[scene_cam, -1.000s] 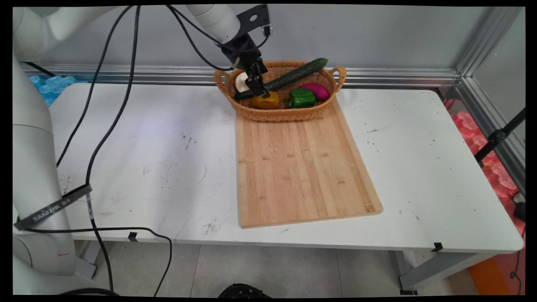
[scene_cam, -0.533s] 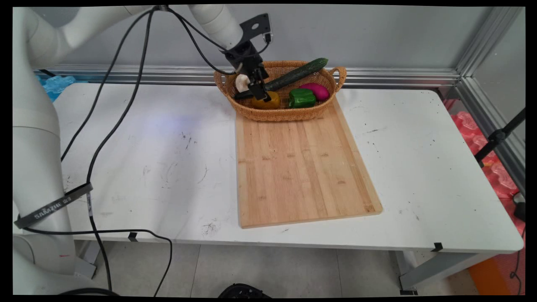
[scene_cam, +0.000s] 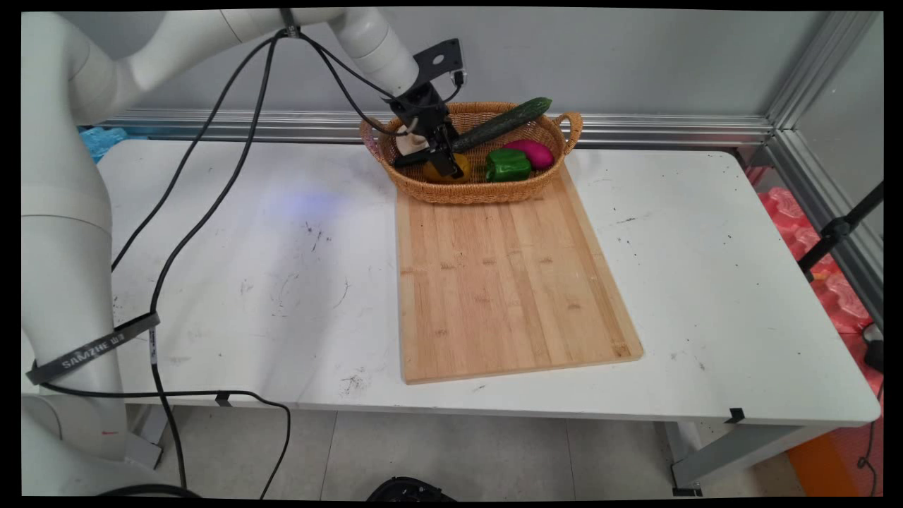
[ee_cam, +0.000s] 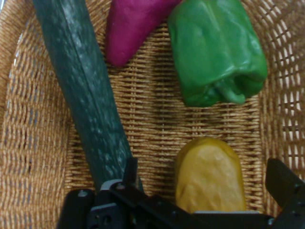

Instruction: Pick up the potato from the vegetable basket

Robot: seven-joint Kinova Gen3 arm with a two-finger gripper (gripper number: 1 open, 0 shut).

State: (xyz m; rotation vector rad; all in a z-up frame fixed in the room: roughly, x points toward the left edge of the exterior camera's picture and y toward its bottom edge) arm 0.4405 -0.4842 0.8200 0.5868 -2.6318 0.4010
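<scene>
A woven basket (scene_cam: 480,192) stands at the far end of a wooden cutting board (scene_cam: 501,282). It holds a long dark cucumber (scene_cam: 502,123), a green pepper (scene_cam: 506,164), a magenta vegetable (scene_cam: 532,152), a yellow pepper (scene_cam: 460,169) and a white mushroom (scene_cam: 407,143). My gripper (scene_cam: 446,164) reaches down into the basket's left half, right over the yellow pepper. In the hand view the gripper (ee_cam: 209,183) is open, with the yellow pepper (ee_cam: 209,174) between its two fingers (ee_cam: 131,172). The cucumber (ee_cam: 86,95) lies just left of it, with the green pepper (ee_cam: 217,52) and the magenta vegetable (ee_cam: 131,28) beyond.
The white table (scene_cam: 705,282) extends to both sides of the board. Black cables (scene_cam: 190,212) hang from the arm over the table's left part. A metal rail (scene_cam: 670,130) and the wall run behind the basket.
The gripper has sunk lower into the basket and shifted slightly right, closing in on the yellow pepper. The vegetables have not moved.
</scene>
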